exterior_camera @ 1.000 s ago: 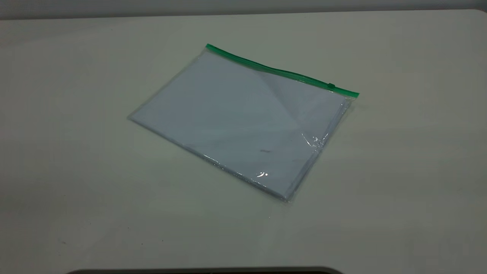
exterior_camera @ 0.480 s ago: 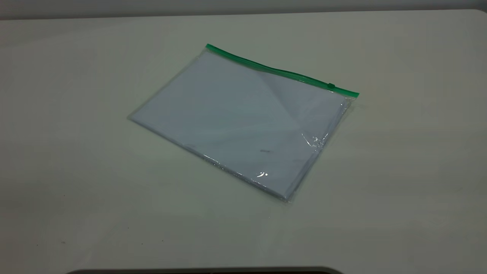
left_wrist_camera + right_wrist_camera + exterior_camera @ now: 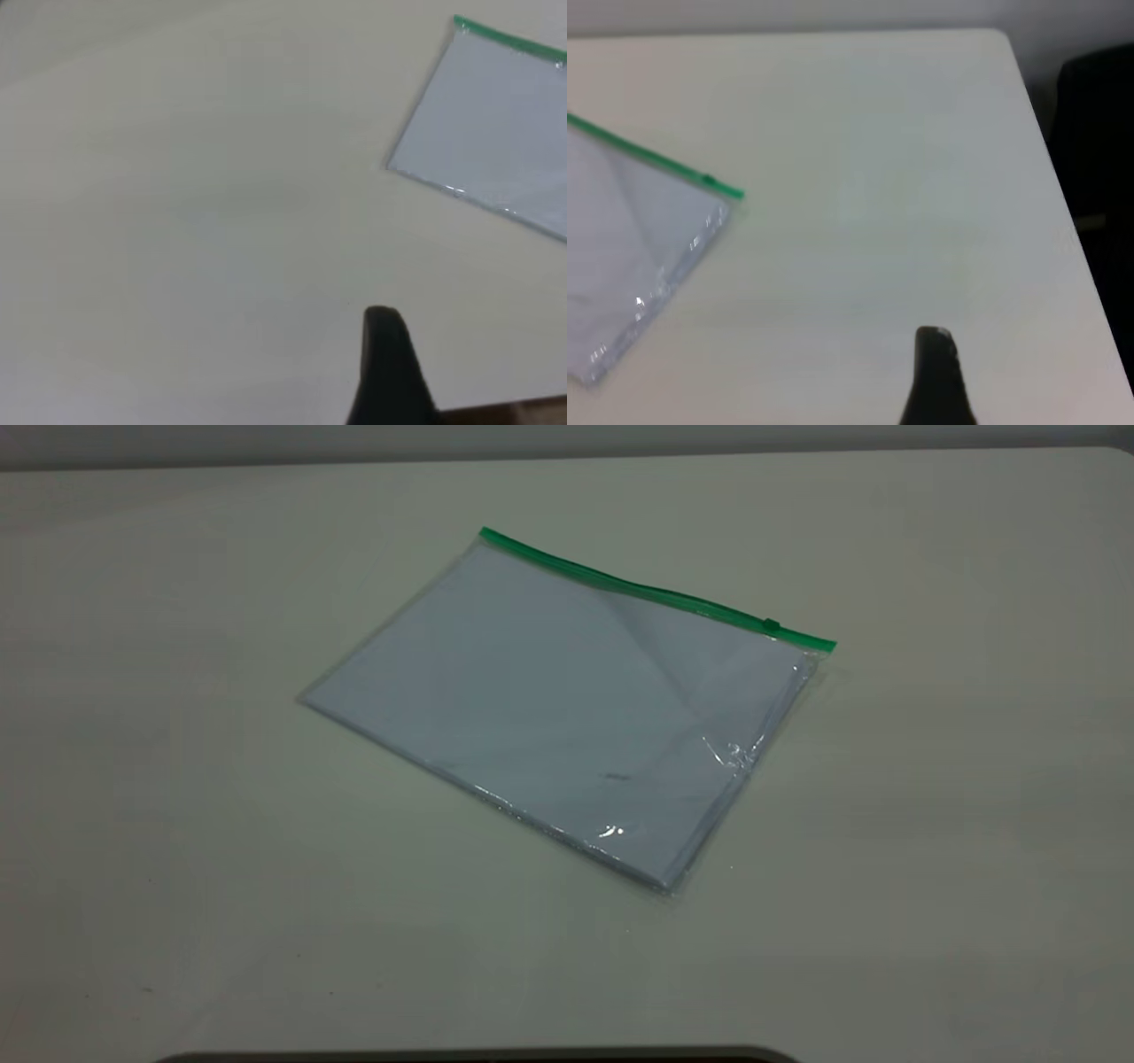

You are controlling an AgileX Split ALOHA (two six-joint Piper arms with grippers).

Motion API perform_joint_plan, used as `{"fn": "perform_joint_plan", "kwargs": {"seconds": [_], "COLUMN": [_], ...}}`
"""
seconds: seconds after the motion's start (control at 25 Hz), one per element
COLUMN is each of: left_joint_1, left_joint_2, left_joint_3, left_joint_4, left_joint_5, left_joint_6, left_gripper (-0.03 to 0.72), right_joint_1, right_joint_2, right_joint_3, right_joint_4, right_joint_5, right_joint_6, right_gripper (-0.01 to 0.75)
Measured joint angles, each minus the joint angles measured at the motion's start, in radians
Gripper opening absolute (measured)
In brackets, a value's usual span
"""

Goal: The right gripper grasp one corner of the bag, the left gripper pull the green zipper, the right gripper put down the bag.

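The bag (image 3: 567,708) lies flat on the table, a clear pouch with pale blue-white sheets inside. The green zipper (image 3: 656,592) runs along its far long edge, with the slider tab (image 3: 772,625) near the right end. The corner (image 3: 819,648) sits above a shiny wrinkle (image 3: 735,755). Neither gripper shows in the exterior view. The left gripper (image 3: 383,363) appears only as one black piece in its wrist view, far from the bag (image 3: 496,124). The right gripper (image 3: 935,376) likewise shows one black piece, well away from the bag's corner (image 3: 731,197) and slider (image 3: 706,181).
The pale table (image 3: 177,824) stretches around the bag on all sides. Its right edge (image 3: 1050,168) shows in the right wrist view, with a dark space beyond. A dark rim (image 3: 478,1056) lies at the near edge in the exterior view.
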Motion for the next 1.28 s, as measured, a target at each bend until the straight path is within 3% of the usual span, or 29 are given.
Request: {"fn": "perform_joint_plan", "kwargs": {"seconds": [0.36,0.68,1.04,1.28], "left_joint_1": [0.0,-0.014,-0.138,-0.193], "left_joint_2": [0.497,0.861,1.175,1.309], "left_joint_3": [-0.123,-0.221,-0.398,-0.503], "left_joint_4": [-0.033,-0.16,-0.233,-0.257], "left_joint_5": [-0.279,-0.518,-0.547,-0.536], "left_joint_6": [0.016,0.22,0.448,0.462], "left_gripper": [0.557,0.557,0.557,0.557], "right_joint_1": [0.0,0.0,0.0,0.0], "right_joint_2": [0.45,0.871,1.314,1.559], "right_joint_3": [-0.069,-0.07,-0.073,-0.119], "right_joint_4": [0.092,0.255,0.698,1.151], "right_joint_5": [-0.158,-0.321,-0.537,-0.531], "right_joint_6": [-0.023,-0.222,-0.778,-1.303], "right_gripper": [0.589,0.589,0.589,0.589]}}
